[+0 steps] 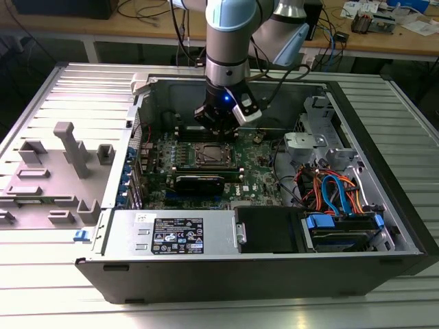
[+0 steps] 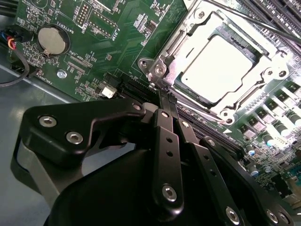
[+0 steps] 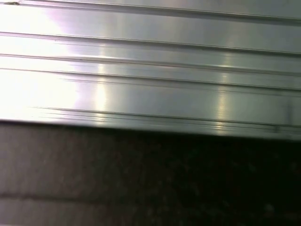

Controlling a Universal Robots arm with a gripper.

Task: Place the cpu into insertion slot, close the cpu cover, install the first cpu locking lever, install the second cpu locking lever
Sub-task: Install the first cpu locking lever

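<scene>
In the second wrist view the cpu (image 2: 218, 66) lies flat in its socket, its dull silver top showing through the window of the cpu cover (image 2: 181, 40). The cover is folded down around it. A thin lever rod (image 2: 254, 21) runs along one side of the socket. My gripper (image 2: 168, 96) is shut with nothing between its black fingers, and its tips sit at the corner of the cover frame. In the exterior view the gripper (image 1: 221, 127) hangs just above the far edge of the insertion slot (image 1: 197, 156) on the green motherboard (image 1: 206, 186).
The open computer case (image 1: 226, 274) lies on a ribbed metal table (image 1: 68, 301). Long black memory slots (image 1: 199, 181) flank the socket. A power supply (image 1: 175, 233) sits along the near wall. Drive bays with orange and blue cables (image 1: 336, 195) are at the exterior view's right, and grey fixtures (image 1: 68, 147) at its left.
</scene>
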